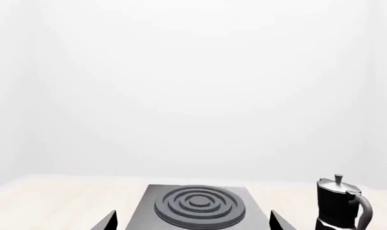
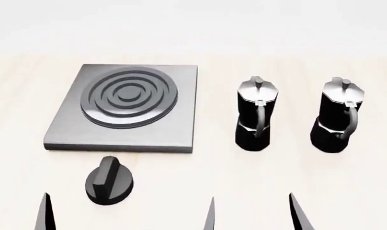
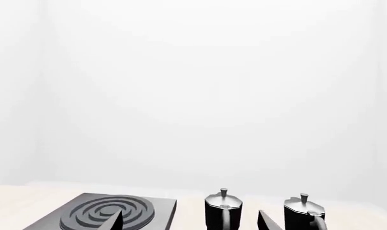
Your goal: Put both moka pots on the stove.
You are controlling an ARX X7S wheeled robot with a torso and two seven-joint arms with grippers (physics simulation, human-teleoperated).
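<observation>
Head view: flat square brushed-grey metal stove (image 2: 174, 129) with a raised concentric ring burner lies on the pale wood-grain worktop (image 2: 244, 187), left of centre. Nothing rests on the burner.

Two small black faceted moka pots with silver-grey lids, top knobs and curved grey handles stand upright on the worktop to the right of the stove, not on it. Nearer moka pot (image 2: 256, 115) is just beside the stove's right edge, apart from it. Farther moka pot (image 2: 337, 115) stands further right, a clear gap between the two. Both handles face the camera.

Black round control knob (image 2: 109, 182) with a raised grip ridge sits on the worktop just in front of the stove's near edge.

Left gripper (image 2: 128, 215): only dark fingertips visible at the bottom edge, well apart; holds nothing. Right gripper (image 3: 187, 221): in its wrist view two fingertips set apart, nothing between them; one tip visible in the head view.

Both grippers are well short of the pots.
</observation>
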